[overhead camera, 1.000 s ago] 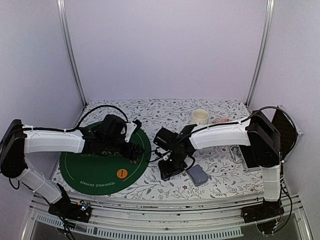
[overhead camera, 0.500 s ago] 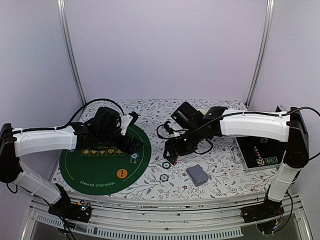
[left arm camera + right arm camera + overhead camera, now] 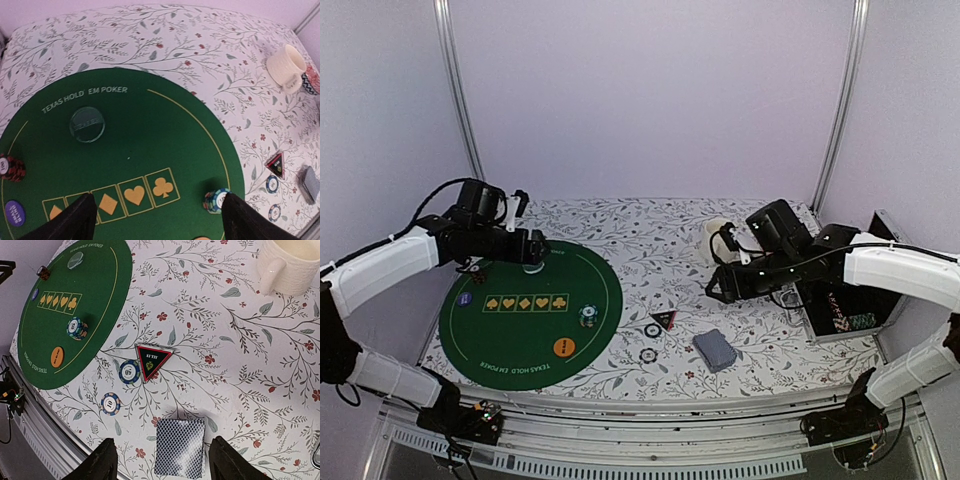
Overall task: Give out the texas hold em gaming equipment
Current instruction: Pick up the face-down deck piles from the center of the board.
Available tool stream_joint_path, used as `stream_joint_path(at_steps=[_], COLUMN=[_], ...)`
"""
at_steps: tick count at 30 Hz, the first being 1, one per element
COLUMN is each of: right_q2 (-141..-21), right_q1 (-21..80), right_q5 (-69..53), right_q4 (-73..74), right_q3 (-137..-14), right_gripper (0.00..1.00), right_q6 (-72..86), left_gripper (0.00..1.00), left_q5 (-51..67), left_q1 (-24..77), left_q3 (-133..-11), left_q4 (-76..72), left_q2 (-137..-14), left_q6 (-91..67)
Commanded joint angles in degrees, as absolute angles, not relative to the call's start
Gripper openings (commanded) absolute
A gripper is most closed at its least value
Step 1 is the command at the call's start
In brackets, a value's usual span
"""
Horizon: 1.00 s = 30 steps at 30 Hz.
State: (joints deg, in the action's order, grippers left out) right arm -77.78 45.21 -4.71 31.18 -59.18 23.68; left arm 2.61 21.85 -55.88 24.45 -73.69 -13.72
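While both arms hang above the white floral-patterned counter (image 3: 640,225), neither holds anything. The left tool (image 3: 159,210) hovers over the round green felt poker mat (image 3: 520,330), its two dark fingers spread wide apart and empty. On the mat, a clear round disc (image 3: 87,124) lies just below the printed lettering. A short stack of dark red edge-striped poker chips (image 3: 12,167) sits at the mat's left rim in the left wrist view, with a single purple chip (image 3: 14,212) near it. A stack of blue-green edge-striped chips (image 3: 216,200) stands beside the row of five yellow suit boxes, close to the mat's right edge. An orange disc button (image 3: 564,347) lies on the mat's near part.

The right tool (image 3: 162,450) hangs over the counter to the right of the mat, fingers also apart with nothing between them. Below it lies a squared deck of grey-blue-backed playing cards (image 3: 180,447). A black-and-red triangular marker (image 3: 152,359) rests off the mat, one corner touching a blue-and-white chip (image 3: 130,371). A second such chip (image 3: 110,403) lies near but apart. A cream ribbed mug (image 3: 287,265) stands at the far side, well apart from the cards.
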Motion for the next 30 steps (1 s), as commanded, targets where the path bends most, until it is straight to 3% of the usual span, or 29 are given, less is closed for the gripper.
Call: stream_joint_path(at_steps=[1, 7, 15, 17, 21, 30], right_q2=[-75.17, -73.51, -70.53, -70.10, -70.00, -73.57], right_q1=[44.39, 43.95, 43.74, 43.70, 43.73, 43.69], right_q5=[-4.66, -6.52, -6.51, -6.34, -5.60, -3.34], right_q4=[26.05, 23.65, 22.76, 22.89, 25.00, 31.21], right_q3=[-56.66, -54.50, -53.11, -52.96, -54.12, -63.29], right_gripper=[0.65, 0.66, 0.70, 0.76, 0.99, 0.99], right_q6=[20.60, 18.41, 17.75, 17.69, 18.55, 23.98], left_gripper=[0.89, 0.91, 0.98, 0.98, 0.98, 0.98], left_q5=[3.18, 3.48, 5.24, 6.25, 8.66, 15.86], left_q1=[14.74, 7.90, 7.65, 7.56, 7.59, 7.72], left_q3=[-56.16, -55.51, -54.48, -53.39, -51.37, -50.13], left_q4=[32.53, 37.08, 38.33, 37.72, 35.55, 27.47], left_q2=[-69.76, -66.06, -62.05, -60.62, -57.43, -58.54], left_q6=[-17.31, -20.71, -23.04, -23.23, -23.00, -16.35])
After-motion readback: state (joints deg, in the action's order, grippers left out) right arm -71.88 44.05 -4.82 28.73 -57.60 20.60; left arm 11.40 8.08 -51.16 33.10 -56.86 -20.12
